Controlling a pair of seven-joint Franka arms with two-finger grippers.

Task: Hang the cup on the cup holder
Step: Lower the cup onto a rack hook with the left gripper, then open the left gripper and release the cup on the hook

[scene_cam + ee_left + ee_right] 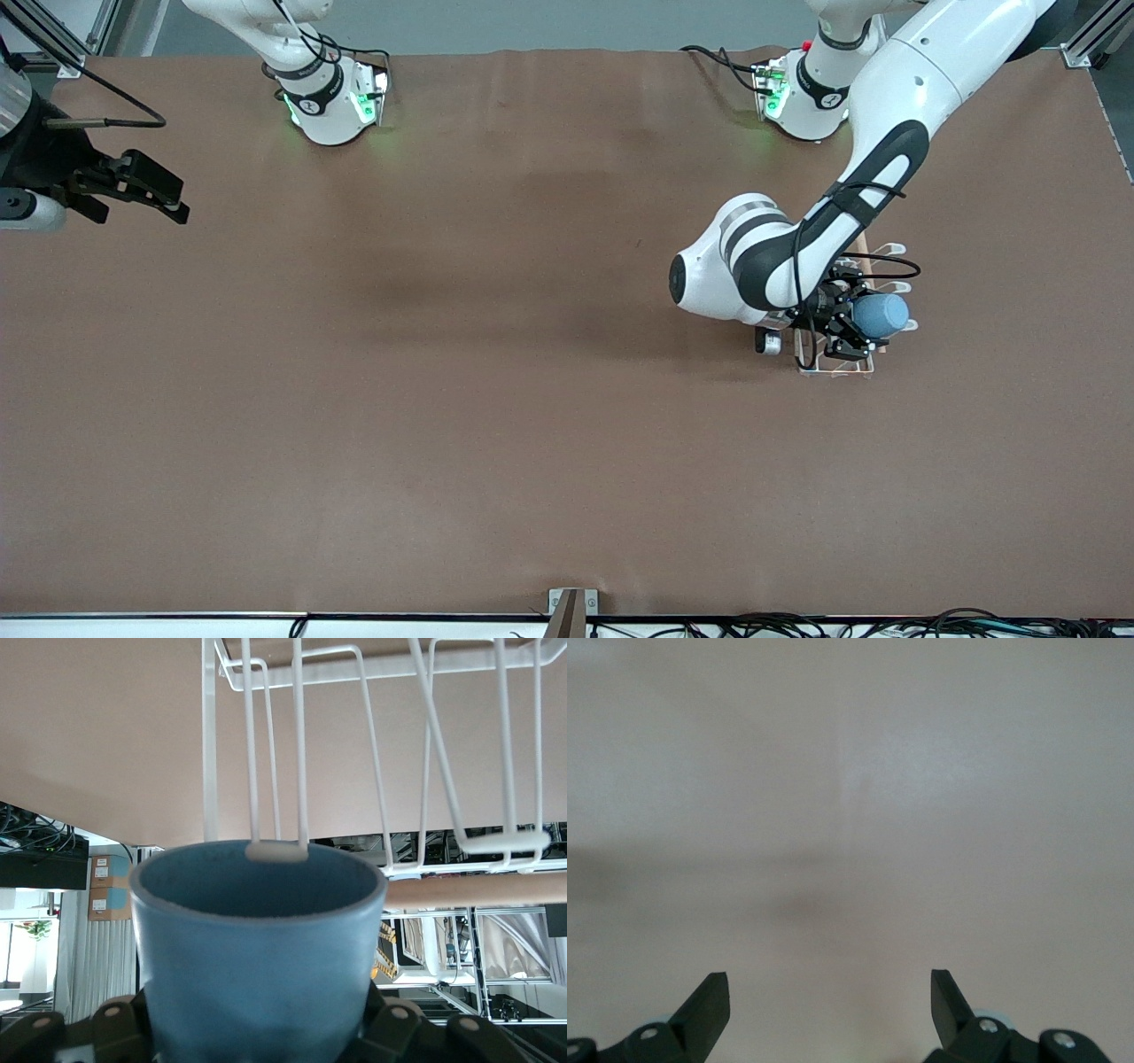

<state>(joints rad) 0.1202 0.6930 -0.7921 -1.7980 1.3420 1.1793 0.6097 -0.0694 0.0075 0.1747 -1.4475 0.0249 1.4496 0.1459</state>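
My left gripper is shut on the light-blue cup and holds it upside down over the white wire cup holder at the left arm's end of the table. In the left wrist view the cup fills the foreground, and the tip of one looped prong sits at the cup's rim, just inside its mouth. The holder's other prongs and its wooden rod show beside the cup. My right gripper is open and empty, waiting over the right arm's end of the table; its fingertips show over bare table.
The brown table carries only the cup holder. The left arm's white forearm hangs over the holder and hides much of it. A small mount stands at the table's edge nearest the front camera.
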